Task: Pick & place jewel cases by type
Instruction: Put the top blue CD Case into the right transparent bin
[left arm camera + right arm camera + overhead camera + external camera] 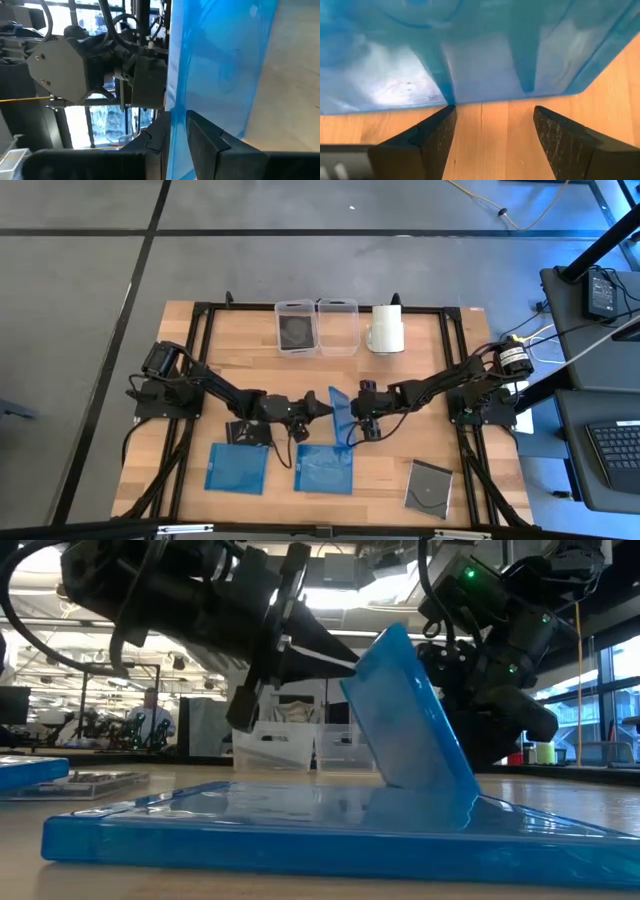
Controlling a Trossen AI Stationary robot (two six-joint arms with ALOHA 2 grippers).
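Observation:
A translucent blue jewel case (pixel 342 416) stands tilted near the table's middle, between my two grippers. It also shows in the low view (pixel 410 710). My left gripper (pixel 325 409) comes from the left and is shut on it (pixel 177 116). My right gripper (pixel 362 417) is open (pixel 495 112), low over the wood on the case's right side. Two more blue cases (pixel 237 468) (pixel 324 468) lie flat near the near edge. A dark case (pixel 247 432) lies under the left arm. Another dark case (pixel 430 488) lies near right, and a third sits in a bin (pixel 296 332). My left gripper pinches the raised edge (pixel 175 102) of the blue case between its two fingers (pixel 205 137). It comes from the table's left, slanting down. The case stands tilted, with its lower edge (pixel 430 785) on the table. My right gripper has one fingertip (pixel 449 111) at the case's lower edge (pixel 470 100); I cannot tell whether it touches.
Two clear bins (pixel 297 327) (pixel 338 327) stand at the far edge, with a white mug (pixel 387 328) to their right. A black frame (pixel 200 330) runs around the wooden top. People show far off in the room behind (pixel 150 705).

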